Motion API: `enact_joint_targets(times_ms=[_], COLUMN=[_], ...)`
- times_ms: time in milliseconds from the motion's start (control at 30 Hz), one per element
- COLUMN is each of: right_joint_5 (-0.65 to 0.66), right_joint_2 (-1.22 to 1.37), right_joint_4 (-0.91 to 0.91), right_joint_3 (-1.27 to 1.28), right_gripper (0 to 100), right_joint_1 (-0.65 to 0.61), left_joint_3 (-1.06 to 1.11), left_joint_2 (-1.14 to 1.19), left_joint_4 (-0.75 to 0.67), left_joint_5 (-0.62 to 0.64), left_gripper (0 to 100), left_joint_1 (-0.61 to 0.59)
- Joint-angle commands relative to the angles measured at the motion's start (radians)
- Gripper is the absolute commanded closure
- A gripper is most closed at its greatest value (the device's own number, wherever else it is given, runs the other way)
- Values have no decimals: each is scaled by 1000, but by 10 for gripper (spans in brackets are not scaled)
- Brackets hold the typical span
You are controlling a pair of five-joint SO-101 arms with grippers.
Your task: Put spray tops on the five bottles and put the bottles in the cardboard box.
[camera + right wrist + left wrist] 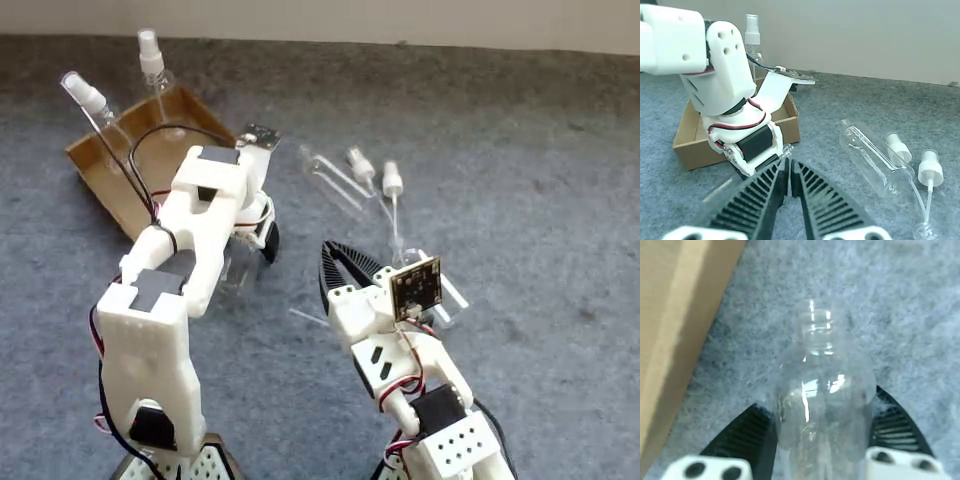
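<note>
My left gripper (822, 432) is shut on a clear bottle (822, 385) that has no top, its neck pointing away over the carpet beside the cardboard box (675, 315). In the high view this gripper (262, 238) holds the bottle (235, 272) low, just in front of the box (100, 170). Two bottles with spray tops (85, 98) (152, 55) stand in the box. My right gripper (789, 175) (335, 268) is shut on nothing, close to the held bottle's neck (786, 150). Another open bottle (872, 157) (330, 180) lies on the carpet beside two loose spray tops (897, 147) (931, 170).
Grey carpet covers the table. The loose spray tops (360, 165) (392, 180) lie with their thin tubes trailing toward my right arm. One more clear bottle (445, 295) lies partly under my right wrist camera. A pale wall runs along the far edge.
</note>
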Motion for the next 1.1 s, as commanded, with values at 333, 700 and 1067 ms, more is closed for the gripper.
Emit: enact_joint_targets(times_ms=[333, 700, 1067], right_joint_5=[-5, -5, -5], right_joint_2=[-13, -12, -8], right_joint_4=[1, 2, 2], right_joint_3=[125, 125, 125], right_gripper=[987, 987, 987], right_joint_1=[7, 10, 12], left_joint_3=[-76, -67, -65], left_joint_2=[-189, -515, -888], left_joint_4=[-6, 143, 313], left_joint_5=[9, 9, 9], left_gripper=[860, 860, 860], left_joint_1=[22, 156, 151])
